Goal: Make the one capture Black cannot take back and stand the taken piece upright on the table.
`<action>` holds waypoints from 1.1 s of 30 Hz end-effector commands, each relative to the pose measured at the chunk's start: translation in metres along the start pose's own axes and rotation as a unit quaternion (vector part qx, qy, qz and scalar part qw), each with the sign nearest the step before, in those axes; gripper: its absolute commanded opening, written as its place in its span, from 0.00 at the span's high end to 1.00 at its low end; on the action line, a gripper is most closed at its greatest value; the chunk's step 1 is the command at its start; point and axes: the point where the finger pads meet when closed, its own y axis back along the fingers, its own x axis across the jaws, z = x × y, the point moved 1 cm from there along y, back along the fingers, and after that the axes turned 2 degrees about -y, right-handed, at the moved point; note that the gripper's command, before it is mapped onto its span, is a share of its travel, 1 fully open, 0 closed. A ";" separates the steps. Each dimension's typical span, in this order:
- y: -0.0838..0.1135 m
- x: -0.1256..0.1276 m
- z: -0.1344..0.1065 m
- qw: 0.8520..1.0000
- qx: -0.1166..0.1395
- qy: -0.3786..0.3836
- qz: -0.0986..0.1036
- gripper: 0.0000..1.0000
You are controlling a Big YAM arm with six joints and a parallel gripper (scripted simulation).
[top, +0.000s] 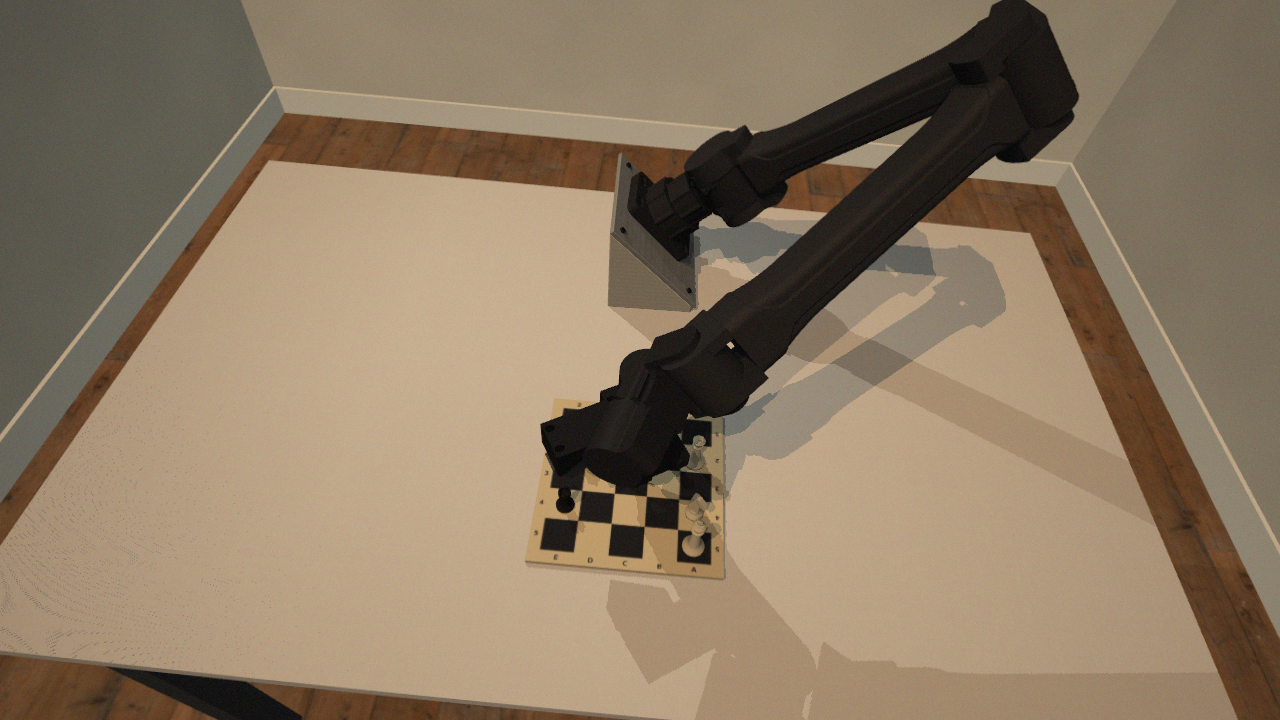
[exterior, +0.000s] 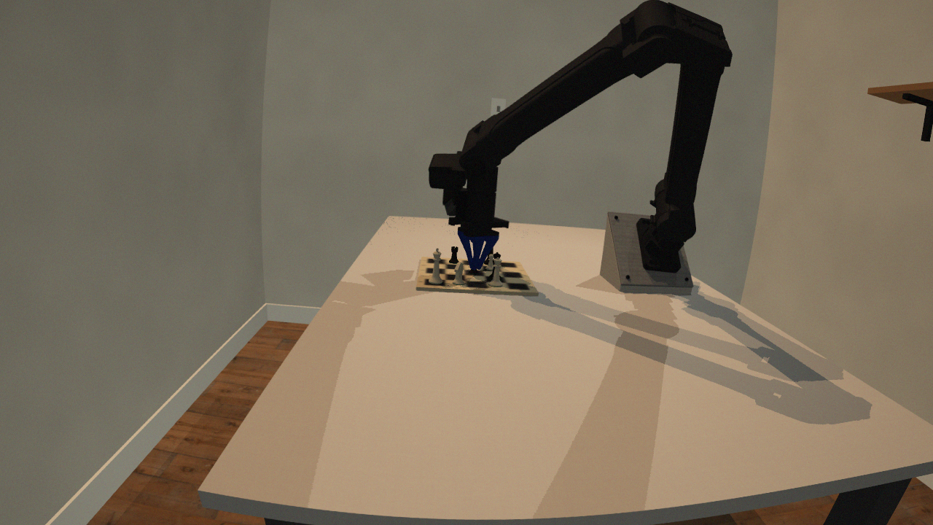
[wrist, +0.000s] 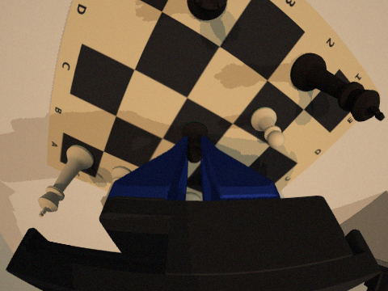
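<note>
One black piece (wrist: 195, 130) is on C3, with the closed gripper (exterior: 477, 267) (wrist: 194, 143) pinching its upper part; lift it straight up, slow and level, and keep the fingers shut; a sideways swing could knock the white pawn (exterior: 490, 261) (wrist: 264, 118) nearby; go high before leaving the board (top: 577, 564) (exterior: 476, 292) (wrist: 69, 36). The pale table (top: 358, 358) (exterior: 456, 391) looks flat, with long shadows; around it are a brown wood floor (top: 1096, 340) (exterior: 254, 365) and plain walls (top: 581, 62) (exterior: 358, 117).
</note>
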 end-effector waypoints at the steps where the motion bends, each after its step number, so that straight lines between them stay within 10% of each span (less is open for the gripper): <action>1: 0.013 0.004 0.010 1.000 -0.005 -0.002 0.010 1.00; 19: 0.120 0.015 0.009 1.000 -0.022 0.014 0.018 1.00; 23: 0.094 -0.002 -0.002 1.000 0.008 0.002 -0.009 1.00; 33: 0.115 0.005 0.022 1.000 -0.019 0.015 0.014 1.00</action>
